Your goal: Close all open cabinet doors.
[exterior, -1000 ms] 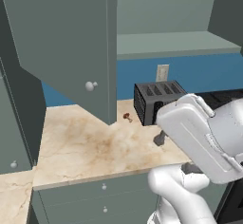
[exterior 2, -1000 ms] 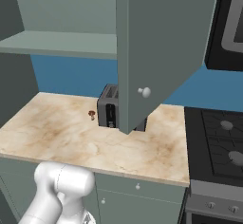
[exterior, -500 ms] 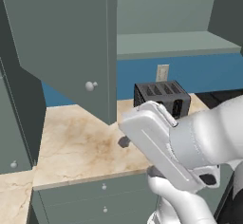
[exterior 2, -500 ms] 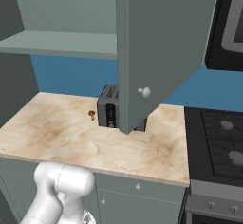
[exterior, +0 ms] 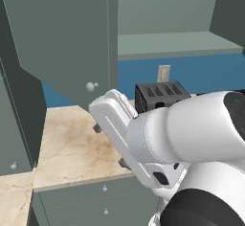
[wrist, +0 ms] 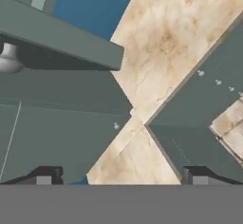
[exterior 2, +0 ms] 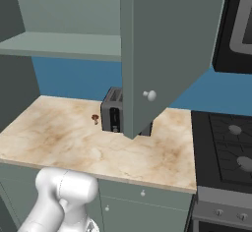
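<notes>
Two cabinet doors stand open over the counter (exterior 2: 74, 137): left door (exterior: 57, 33) above its left edge, right door (exterior 2: 167, 44) above the toaster (exterior 2: 112, 112). Gripper (wrist: 121, 178), jaws spread wide and empty, nears the left door. None is closed yet.

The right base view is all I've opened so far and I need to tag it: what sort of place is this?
A rendered kitchen: a stove beside a marble-look counter, a black toaster on it, and wall cabinets above with a door standing open.
</notes>
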### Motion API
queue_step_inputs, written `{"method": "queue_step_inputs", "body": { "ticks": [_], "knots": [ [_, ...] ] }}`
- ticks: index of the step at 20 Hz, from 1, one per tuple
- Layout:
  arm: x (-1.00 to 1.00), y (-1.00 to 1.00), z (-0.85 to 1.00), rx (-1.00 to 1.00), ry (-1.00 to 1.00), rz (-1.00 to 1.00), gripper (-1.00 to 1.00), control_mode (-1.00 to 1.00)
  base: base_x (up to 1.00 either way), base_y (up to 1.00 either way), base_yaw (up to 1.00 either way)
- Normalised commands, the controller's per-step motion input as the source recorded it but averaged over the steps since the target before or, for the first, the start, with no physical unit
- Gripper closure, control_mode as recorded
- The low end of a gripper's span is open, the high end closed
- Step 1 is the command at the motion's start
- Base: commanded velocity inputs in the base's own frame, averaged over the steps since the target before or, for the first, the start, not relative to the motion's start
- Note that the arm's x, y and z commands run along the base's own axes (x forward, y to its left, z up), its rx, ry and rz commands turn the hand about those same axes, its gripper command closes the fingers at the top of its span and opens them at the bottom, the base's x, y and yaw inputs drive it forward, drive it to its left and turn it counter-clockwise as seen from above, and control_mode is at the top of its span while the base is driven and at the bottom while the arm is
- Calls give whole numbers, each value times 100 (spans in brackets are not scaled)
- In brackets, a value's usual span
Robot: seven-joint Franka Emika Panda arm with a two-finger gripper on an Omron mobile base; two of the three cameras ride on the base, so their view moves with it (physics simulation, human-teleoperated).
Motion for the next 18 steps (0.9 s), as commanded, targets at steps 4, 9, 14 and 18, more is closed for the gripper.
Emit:
{"method": "queue_step_inputs", "body": {
  "ticks": [4, 9, 14, 18],
  "knots": [
    [33, 37, 15, 12, 0, -9, -100, -100, 0, 0, 0],
    [29, 20, 4, 13, -8, -10, -100, -100, 0, 0, 0],
    [34, 8, 0, 8, -19, -16, -100, -100, 0, 0, 0],
    [39, 11, 0, 1, -30, -23, -100, -100, 0, 0, 0]
  ]
}}
